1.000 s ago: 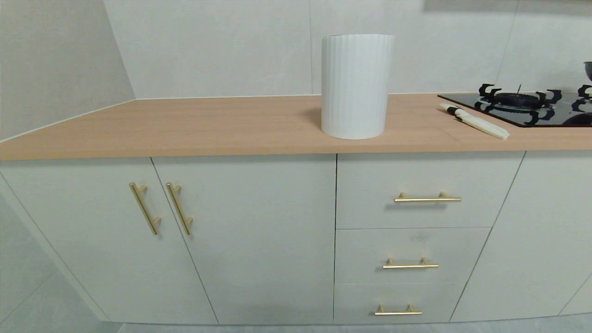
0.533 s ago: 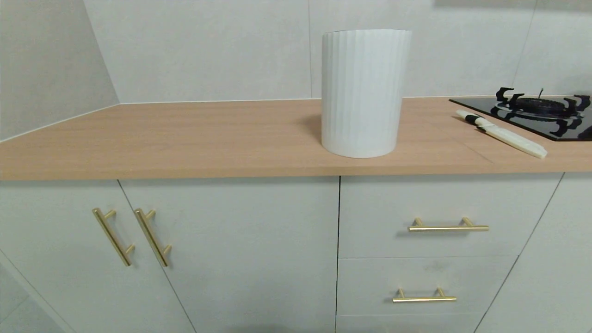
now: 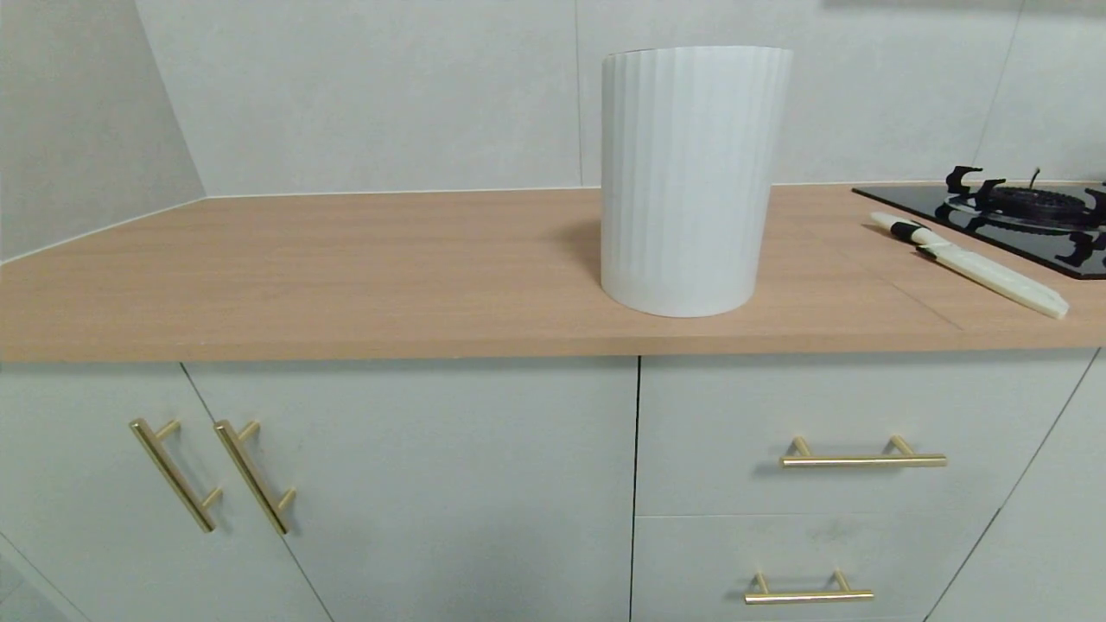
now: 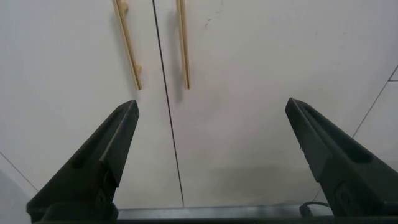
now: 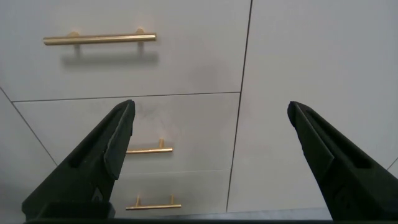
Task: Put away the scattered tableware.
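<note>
Light wooden surface [image 3: 346, 276] tops pale cabinet fronts [image 3: 449, 484] with gold bar handles. Tall white ribbed cylindrical holder [image 3: 687, 181] stands upright near the front edge. My left gripper [image 4: 210, 106] and right gripper [image 5: 210, 107] have fingers spread wide, empty, facing the cabinets. Cream knife-shaped utensil with black band [image 3: 972, 265] lies on the surface, right of the holder, beside the black hob [image 3: 1020, 216].

Head cam: close to tabletop [image 3: 346, 285] front edge, facing wall, tilted slightly down. Left wrist cam: looks out between left end effector [image 4: 211, 104] fingers, near doors [image 4: 249, 124]. Right wrist cam: same through right end effector [image 5: 209, 105], near drawers [image 5: 124, 124]. Head view shares both.
</note>
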Available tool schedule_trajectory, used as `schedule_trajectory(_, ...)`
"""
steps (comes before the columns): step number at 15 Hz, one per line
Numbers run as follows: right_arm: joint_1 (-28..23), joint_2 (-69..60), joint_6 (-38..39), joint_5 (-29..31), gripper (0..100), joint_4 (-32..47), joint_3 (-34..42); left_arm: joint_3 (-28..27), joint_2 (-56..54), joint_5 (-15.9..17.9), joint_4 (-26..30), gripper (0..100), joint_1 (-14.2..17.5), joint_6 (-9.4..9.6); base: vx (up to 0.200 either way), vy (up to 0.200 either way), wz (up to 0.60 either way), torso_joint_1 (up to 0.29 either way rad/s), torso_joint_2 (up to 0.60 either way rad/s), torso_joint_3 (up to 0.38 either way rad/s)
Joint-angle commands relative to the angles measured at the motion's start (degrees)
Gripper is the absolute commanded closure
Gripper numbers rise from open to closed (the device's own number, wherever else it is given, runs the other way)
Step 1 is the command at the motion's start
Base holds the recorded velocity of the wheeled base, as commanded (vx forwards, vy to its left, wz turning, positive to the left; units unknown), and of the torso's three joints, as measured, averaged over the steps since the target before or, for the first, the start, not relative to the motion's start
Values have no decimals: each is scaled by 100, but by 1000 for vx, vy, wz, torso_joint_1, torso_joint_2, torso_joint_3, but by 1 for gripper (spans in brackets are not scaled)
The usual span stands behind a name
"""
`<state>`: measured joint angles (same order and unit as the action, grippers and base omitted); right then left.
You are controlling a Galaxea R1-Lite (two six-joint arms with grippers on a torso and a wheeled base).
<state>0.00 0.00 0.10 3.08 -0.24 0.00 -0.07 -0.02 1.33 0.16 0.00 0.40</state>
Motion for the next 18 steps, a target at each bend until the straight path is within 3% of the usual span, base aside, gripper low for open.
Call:
schedule_trajectory(1, 0, 9, -1, -1, 0, -2, 0, -1, 2, -1, -7, 0, 0, -5, 0, 0, 0, 0, 0, 0)
schedule_trajectory(8, 0, 9, -10, -1, 0, -2, 0, -1, 2, -1, 2, 0, 0, -5, 0, -200, 0, 4, 3, 2)
schedule_trajectory(18, 0, 9, -19, -1, 0, -2, 0, -1, 2, -1, -7, 0, 0, -5, 0, 0, 0, 0, 0, 0)
